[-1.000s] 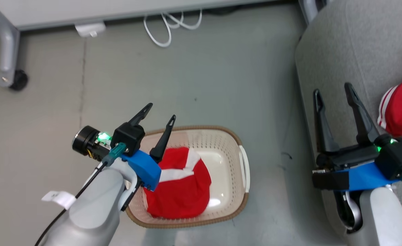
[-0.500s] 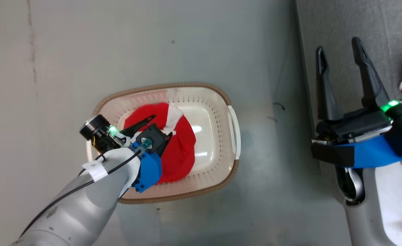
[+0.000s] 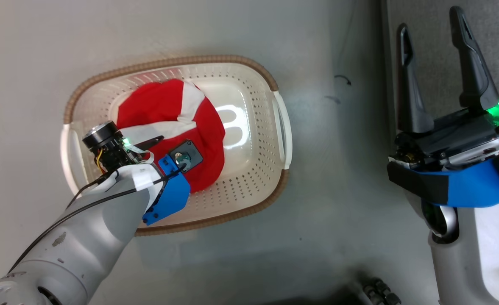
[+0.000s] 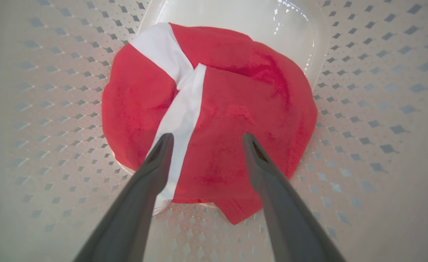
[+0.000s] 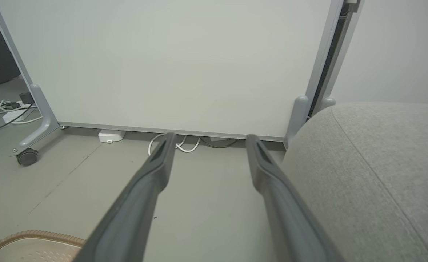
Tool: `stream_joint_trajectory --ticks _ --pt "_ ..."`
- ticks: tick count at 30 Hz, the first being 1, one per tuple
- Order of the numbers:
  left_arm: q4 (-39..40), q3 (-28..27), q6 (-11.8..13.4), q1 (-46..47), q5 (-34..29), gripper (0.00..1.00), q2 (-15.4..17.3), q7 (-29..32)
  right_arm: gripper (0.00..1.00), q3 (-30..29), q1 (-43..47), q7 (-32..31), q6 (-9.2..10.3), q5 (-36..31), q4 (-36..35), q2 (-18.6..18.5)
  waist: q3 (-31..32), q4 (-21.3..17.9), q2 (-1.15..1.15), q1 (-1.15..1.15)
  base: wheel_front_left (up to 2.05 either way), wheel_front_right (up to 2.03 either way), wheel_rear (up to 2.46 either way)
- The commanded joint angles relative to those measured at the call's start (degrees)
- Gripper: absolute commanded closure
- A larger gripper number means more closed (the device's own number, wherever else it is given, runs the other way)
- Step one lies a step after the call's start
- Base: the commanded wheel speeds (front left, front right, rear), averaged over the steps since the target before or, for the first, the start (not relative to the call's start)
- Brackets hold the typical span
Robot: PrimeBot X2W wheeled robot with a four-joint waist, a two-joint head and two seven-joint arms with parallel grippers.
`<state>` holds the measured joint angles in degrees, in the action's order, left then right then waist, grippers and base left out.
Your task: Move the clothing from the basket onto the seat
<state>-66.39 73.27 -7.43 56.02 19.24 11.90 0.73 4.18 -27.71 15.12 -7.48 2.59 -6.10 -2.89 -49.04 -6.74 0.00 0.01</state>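
Two end effectors are standing open, neither one gripping anything. The left end effector (image 4: pixel 206 136) is pointing straight down into the basket (image 3: pixel 168 60), its fingers spread so that they are straddling the middle of the clothing (image 4: pixel 235 105). One tip is hanging over the white band, the other over plain red. That spread is probably serving to let a fold of the soft fabric be pinched between them; whether the tips are touching the cloth, I cannot tell. The clothing is lying bunched on the basket's bottom, towards the side nearer the left arm, leaving bare plastic on the other side. The basket is sitting on the floor (image 3: pixel 338 178) near the seat (image 5: pixel 374 163), which is likely making the carry a short one. Farther out, the right end effector (image 3: pixel 430 21) is hovering empty at the seat's edge, fingers apart and aimed away from the basket. It is seemingly being held clear so the left arm is working unobstructed. Beyond it, a pale panel (image 5: pixel 163 65) on castors is closing off the floor.
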Motion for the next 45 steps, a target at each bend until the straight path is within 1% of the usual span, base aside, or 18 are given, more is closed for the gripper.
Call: stream_joint_trajectory --ticks 1,3,6,9,11,20,25,26,27,28,35,39,45 --pt "-0.1 0.2 0.0 0.8 -2.5 0.0 0.4 1.6 0.0 0.1 -1.0 0.0 -0.03 -0.4 -1.0 0.0 -2.4 -0.9 0.0 -0.01 0.0 0.0 0.0" --pt "-0.3 0.2 0.0 0.8 -5.6 0.0 0.7 3.3 0.0 0.3 -1.1 0.0 -0.03 -0.7 -2.0 0.0 -3.5 -1.2 0.0 -0.01 0.0 0.0 0.0" --pt "-0.7 0.2 0.0 1.4 -8.5 0.0 0.9 5.0 0.0 0.4 -0.9 0.0 -0.03 -1.1 -3.7 0.0 -5.2 -1.5 0.0 -0.01 0.0 0.0 0.0" --pt "-1.4 0.2 0.0 2.6 -8.7 0.0 0.9 6.6 0.0 0.6 -0.3 0.1 -0.03 -1.8 -5.4 0.0 -7.0 -1.7 0.0 -0.01 0.0 0.0 0.0" --pt "-1.6 0.2 0.0 3.7 -9.6 0.0 1.0 6.6 0.0 0.5 0.3 0.0 -0.03 -2.1 -6.6 0.0 -8.1 -1.7 0.0 -0.01 0.0 0.0 0.0" --pt "-2.5 0.2 0.0 6.1 -7.2 0.0 0.9 7.0 0.0 0.3 3.2 0.0 -0.03 -3.7 -11.5 0.0 -11.7 -1.7 0.0 -0.01 0.0 0.0 0.0" --pt "-2.9 0.2 0.0 6.5 -6.3 0.0 0.4 7.3 0.0 0.1 4.8 0.0 -0.03 -4.1 -14.0 0.0 -12.3 -1.6 0.0 -0.01 0.0 0.0 0.0" --pt "-3.0 0.2 0.0 6.4 -6.4 0.27 0.1 7.5 0.0 0.0 5.1 0.0 -0.03 -4.2 -14.4 0.0 -12.4 -1.5 0.0 -0.01 0.0 0.0 0.0" --pt "-2.9 0.2 0.0 6.3 -6.8 0.65 -0.1 7.4 0.0 0.1 5.4 0.0 -0.03 -4.2 -14.7 0.0 -12.4 -1.5 0.0 -0.01 0.0 0.0 0.0" --pt "-2.8 0.2 0.0 6.3 -6.9 0.99 -0.2 6.9 0.0 0.1 5.6 0.0 -0.03 -4.3 -15.0 0.0 -12.4 -1.5 0.0 -0.01 0.0 0.0 0.0" --pt "-3.0 0.2 0.0 6.4 -7.0 1.0 -1.1 5.6 0.0 -0.3 5.5 0.0 -0.03 -4.6 -15.4 0.0 -12.4 -0.8 0.0 -0.01 0.0 0.0 0.0" --pt "-2.7 0.2 0.0 5.8 -7.6 1.0 -1.7 3.2 0.0 -0.3 4.5 0.0 -0.03 -4.4 -14.8 0.0 -11.4 -0.2 0.0 -0.01 0.0 0.0 0.0" --pt "-2.4 0.2 0.0 6.1 -4.6 1.0 -2.6 -0.6 0.0 0.0 3.0 0.0 -0.03 -3.9 -12.7 0.0 -8.5 0.8 0.0 -0.01 0.0 0.0 0.0"
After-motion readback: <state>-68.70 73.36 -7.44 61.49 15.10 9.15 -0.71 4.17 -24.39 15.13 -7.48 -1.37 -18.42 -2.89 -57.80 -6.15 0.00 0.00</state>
